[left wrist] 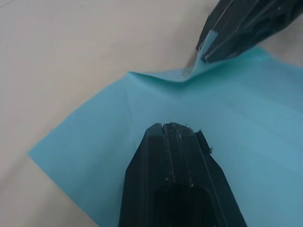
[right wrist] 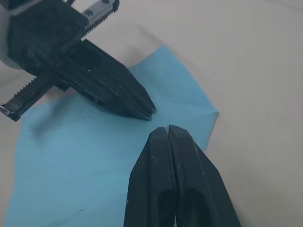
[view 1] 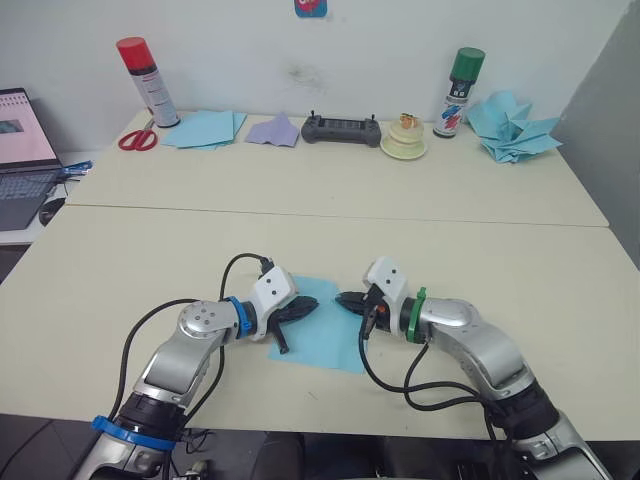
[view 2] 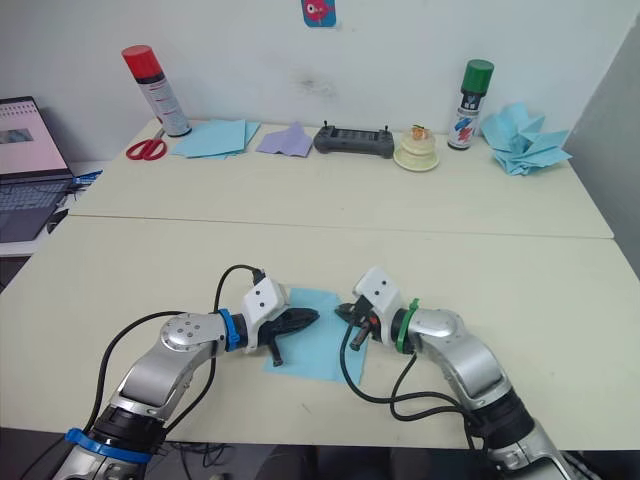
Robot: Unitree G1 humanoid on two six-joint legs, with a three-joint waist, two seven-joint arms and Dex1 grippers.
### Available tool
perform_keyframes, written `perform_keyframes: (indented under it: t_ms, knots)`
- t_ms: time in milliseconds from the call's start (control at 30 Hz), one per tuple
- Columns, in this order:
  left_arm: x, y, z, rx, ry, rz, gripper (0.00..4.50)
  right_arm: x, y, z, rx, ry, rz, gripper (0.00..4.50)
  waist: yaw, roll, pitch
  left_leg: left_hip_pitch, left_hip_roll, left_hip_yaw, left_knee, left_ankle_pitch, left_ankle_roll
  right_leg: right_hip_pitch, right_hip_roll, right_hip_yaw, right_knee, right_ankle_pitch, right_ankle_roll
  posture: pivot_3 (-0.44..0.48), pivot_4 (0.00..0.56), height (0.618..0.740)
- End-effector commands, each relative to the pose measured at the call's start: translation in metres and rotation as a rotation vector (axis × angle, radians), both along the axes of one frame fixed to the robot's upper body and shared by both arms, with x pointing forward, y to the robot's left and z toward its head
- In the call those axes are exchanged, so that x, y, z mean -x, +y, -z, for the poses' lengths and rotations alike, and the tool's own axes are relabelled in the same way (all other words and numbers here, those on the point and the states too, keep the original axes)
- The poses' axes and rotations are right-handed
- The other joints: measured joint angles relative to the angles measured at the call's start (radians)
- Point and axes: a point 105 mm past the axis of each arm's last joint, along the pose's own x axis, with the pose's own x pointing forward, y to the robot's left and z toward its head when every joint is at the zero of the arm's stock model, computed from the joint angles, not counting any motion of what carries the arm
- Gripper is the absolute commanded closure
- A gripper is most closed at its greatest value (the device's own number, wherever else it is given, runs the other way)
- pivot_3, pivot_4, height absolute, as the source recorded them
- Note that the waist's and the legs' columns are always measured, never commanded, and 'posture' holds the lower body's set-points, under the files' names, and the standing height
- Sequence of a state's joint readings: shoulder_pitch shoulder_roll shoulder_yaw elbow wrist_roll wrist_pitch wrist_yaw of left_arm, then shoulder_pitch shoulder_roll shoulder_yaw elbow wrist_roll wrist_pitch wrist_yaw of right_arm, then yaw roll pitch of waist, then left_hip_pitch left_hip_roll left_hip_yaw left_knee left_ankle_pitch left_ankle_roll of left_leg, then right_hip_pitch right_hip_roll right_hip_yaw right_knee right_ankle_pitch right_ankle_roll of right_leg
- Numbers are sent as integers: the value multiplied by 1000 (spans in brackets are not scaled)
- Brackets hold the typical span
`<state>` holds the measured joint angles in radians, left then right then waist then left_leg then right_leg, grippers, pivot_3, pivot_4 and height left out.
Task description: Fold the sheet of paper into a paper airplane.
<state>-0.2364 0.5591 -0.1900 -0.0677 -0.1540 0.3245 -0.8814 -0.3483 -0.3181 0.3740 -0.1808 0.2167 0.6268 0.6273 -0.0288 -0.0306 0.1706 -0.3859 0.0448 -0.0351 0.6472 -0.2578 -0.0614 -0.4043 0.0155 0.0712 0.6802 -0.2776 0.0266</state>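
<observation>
Sheet (view 1: 320, 335): light-blue, flat on the bench (view 1: 480, 270) in the lower centre of the head frames, between the two tools; faint creases show.
Left tool (view 1: 311, 304): fingers pressed together, tip resting over the sheet's left part, pointing toward the right tool.
Right tool (view 1: 343, 298): clenched on the sheet's far edge; in the left wrist view a small bit of that edge is lifted and pinched between its fingers (left wrist: 236, 28).
Gap between tools: tips near each other, not touching.
Sheet corner (right wrist: 214, 113): in the right wrist view it lies beside the right tool's closed fingers, slightly raised.
Red can (view 1: 147, 80): upright, upper left, at the back of the bench.
Scissors (view 1: 137, 139): red handles, just beside the red can.
Blue stack (view 1: 205, 128): upper left, right of the scissors.
Lavender paper (view 1: 274, 131): next to the blue stack.
Controller (view 1: 341, 129): dark, upper centre.
Green can (view 1: 458, 92): upright, upper right.
Dart heap (view 1: 510, 127): light-blue, far upper right.
Laptop (view 1: 22, 150): open, at the left edge.
</observation>
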Motion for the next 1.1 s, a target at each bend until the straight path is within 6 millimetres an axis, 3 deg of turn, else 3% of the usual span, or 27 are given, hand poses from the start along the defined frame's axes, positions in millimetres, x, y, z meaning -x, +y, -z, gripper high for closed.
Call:
perform_keyframes:
  t_ms: [33,233,433,533,667,900,1100]
  knots:
    - [5,-2,11,-19,46,7,4500,-7,-4,-4,9,-30,23,4479,0,0,0,0,0,0,0,0,0,0,0,0,0,0,0,0,150,740]
    - [5,-2,1,15,60,9,4500,-4,-4,-1,24,-29,-6,4479,0,0,0,0,0,0,0,0,0,0,0,0,0,0,0,0,150,740]
    - [-7,-16,-34,131,72,30,4500,-4,-6,-1,46,-50,-22,4479,-1,0,0,-1,0,0,0,0,0,-1,0,0,0,0,0,0,150,740]
    - [-12,-26,-41,143,66,51,4500,-3,-6,-3,44,-50,-27,4479,-2,-1,0,-2,0,-1,0,0,0,-1,0,-1,0,0,0,0,150,740]
    - [-17,-37,-38,129,69,72,4500,-1,-5,-3,41,-48,-41,4479,-3,-1,0,-2,0,0,0,0,0,-1,0,0,0,0,0,0,150,740]
    - [-22,-41,-3,-23,136,82,4500,4,-4,-3,41,-34,-70,4479,-2,-1,0,-2,0,-1,0,0,0,-1,0,0,0,0,0,0,150,740]
    - [-25,-38,16,-113,172,69,4500,21,2,-2,5,131,-160,4479,1,0,0,-2,-1,-2,1,0,0,0,0,-1,0,0,0,0,150,740]
